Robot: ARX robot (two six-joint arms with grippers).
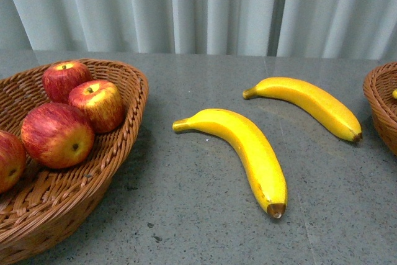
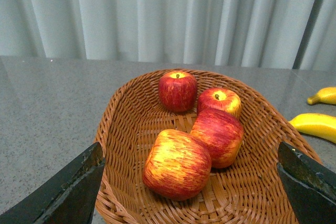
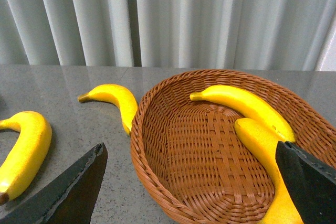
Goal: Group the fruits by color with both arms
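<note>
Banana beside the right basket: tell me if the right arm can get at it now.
Probably yes. The banana lies uncovered on the table beside the basket, and the right gripper is open. The basket so close may crowd the grasp.

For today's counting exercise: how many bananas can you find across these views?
4. The near banana and the far banana lie on the table. Two more lie in the right basket: the back banana and the front banana.
</note>
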